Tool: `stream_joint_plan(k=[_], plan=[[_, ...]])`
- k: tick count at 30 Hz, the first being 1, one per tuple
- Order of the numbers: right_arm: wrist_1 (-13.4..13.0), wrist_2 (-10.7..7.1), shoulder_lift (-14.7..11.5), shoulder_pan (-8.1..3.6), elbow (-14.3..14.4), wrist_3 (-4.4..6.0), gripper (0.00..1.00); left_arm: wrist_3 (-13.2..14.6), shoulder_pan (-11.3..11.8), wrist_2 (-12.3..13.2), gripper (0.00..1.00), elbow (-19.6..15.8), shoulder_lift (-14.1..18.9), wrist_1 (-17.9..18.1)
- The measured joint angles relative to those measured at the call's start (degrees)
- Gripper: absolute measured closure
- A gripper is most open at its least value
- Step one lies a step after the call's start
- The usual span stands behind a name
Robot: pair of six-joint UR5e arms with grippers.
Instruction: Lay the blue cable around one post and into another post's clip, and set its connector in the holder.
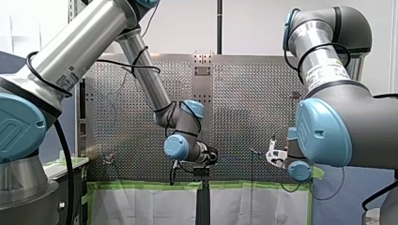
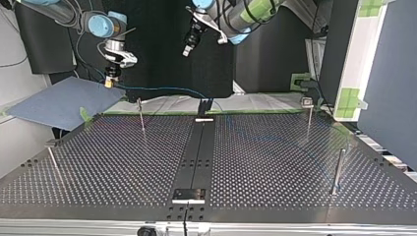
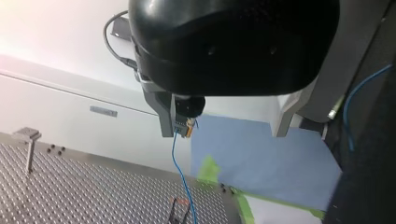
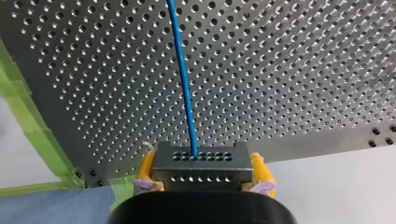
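My right gripper (image 4: 201, 179) is shut on the grey connector (image 4: 201, 164), held between its yellow pads (image 4: 145, 171). The blue cable (image 4: 183, 79) runs straight out of the connector, ahead over the perforated table. In the top view my right gripper (image 2: 110, 82) hangs at the far left, behind the table's far edge. From it the blue cable (image 2: 162, 89) stretches to a black block (image 2: 205, 105) at the far end of the centre rail. My left gripper (image 2: 188, 49) hovers high above that block, open and holding nothing. In the left wrist view its metal fingers (image 3: 161, 114) stand wide apart, with the connector (image 3: 185, 129) beyond them.
Thin posts stand on the table (image 2: 275, 162): one at the top view's far left (image 2: 141, 115), one at the far right (image 2: 309, 118), one at the near right (image 2: 337, 172), one at the near left (image 2: 52, 163). A small plate (image 2: 188, 195) sits on the rail's near end. A blue sheet (image 2: 64, 101) lies off the far-left corner.
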Motion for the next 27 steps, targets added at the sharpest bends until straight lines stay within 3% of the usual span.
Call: stream_joint_plan(k=[15, 22, 27], plan=[[0.32, -0.44, 0.08, 0.94, -0.38, -0.55, 1.00, 0.40, -2.20, -5.71, 0.01, 7.53, -7.52, 7.55], [0.68, -0.31, 0.15, 1.29, -0.38, -1.08, 1.00, 0.49, -1.76, -7.66, 0.01, 10.78, -10.78, 10.53], [0.62, -0.31, 0.18, 1.36, -0.38, -1.17, 1.00, 0.10, -0.91, -8.16, 0.01, 13.31, -13.31, 10.02]])
